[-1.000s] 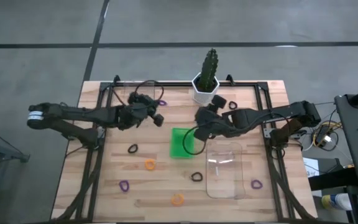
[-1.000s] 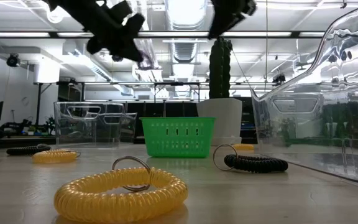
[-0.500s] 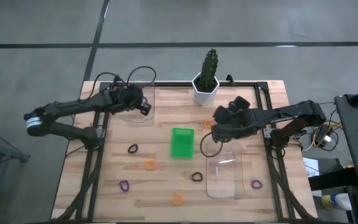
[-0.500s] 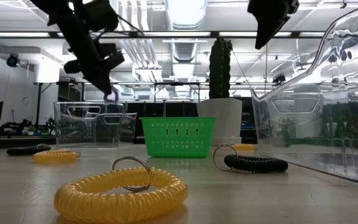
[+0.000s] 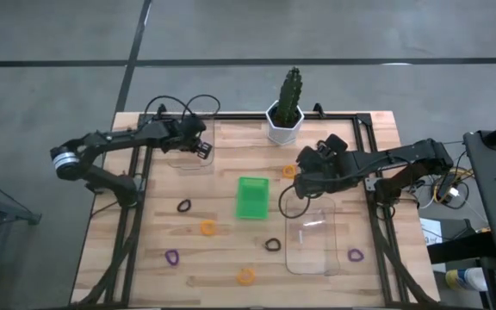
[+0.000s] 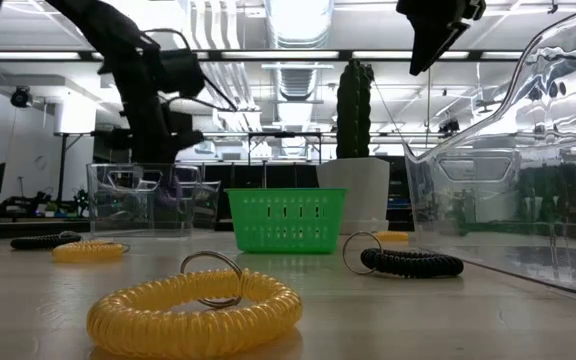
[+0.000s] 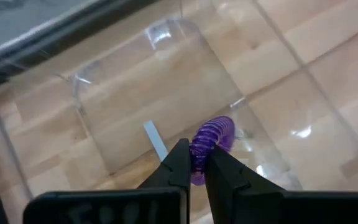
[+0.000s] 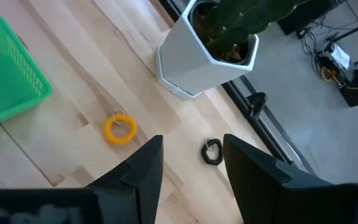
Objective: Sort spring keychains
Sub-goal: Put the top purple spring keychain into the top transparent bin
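Left gripper (image 7: 196, 168) pinches a purple keychain (image 7: 211, 142) (over the clear tray (image 7: 123, 81)).

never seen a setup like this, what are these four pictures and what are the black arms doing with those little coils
Two robot arms work at a wooden table. One picture looks straight down, one looks level across the tabletop, and two come from cameras on the arms' wrists. The left gripper pinches a purple spring keychain over a clear tray at the back. The right gripper hangs open above the table near an orange keychain, a black keychain and the white cactus pot. More coils lie loose around a green basket.
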Tool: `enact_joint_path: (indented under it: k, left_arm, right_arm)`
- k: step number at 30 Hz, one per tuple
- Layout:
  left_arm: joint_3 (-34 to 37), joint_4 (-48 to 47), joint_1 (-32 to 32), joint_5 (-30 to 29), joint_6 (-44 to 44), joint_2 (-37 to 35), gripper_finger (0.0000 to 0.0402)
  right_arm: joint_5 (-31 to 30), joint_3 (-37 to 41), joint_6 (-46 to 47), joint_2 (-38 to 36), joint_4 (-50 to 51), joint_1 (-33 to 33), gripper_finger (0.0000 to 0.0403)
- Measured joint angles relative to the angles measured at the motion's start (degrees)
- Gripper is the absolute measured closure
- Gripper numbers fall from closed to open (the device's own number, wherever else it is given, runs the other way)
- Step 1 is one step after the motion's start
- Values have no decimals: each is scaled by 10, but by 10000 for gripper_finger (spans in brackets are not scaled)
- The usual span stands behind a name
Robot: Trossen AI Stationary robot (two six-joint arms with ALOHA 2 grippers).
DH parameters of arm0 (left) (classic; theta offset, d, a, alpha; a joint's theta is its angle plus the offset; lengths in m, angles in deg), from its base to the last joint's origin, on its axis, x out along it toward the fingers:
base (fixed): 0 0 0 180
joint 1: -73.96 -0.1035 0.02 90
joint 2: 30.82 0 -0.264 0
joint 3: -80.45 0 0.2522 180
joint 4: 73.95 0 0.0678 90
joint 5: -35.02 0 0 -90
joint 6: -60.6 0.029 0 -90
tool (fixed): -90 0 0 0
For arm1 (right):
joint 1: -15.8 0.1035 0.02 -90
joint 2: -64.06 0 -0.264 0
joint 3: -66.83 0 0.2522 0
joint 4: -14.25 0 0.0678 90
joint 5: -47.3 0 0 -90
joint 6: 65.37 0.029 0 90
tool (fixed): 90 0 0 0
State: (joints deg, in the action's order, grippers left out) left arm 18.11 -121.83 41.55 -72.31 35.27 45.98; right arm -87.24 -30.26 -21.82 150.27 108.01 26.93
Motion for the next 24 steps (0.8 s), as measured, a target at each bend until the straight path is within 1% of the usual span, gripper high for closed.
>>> enact_joint_path:
  k: [6,13,24]
  left_arm:
    - [0,-3,0,0,2,44,372]
    - [0,-2,-1,0,15,76,370]
    - [0,-2,-1,-1,14,99,369]
  right_arm:
    - [0,0,0,0,-1,0,250]
    - [0,0,0,0,-3,0,247]
    - [0,0,-2,0,-6,0,253]
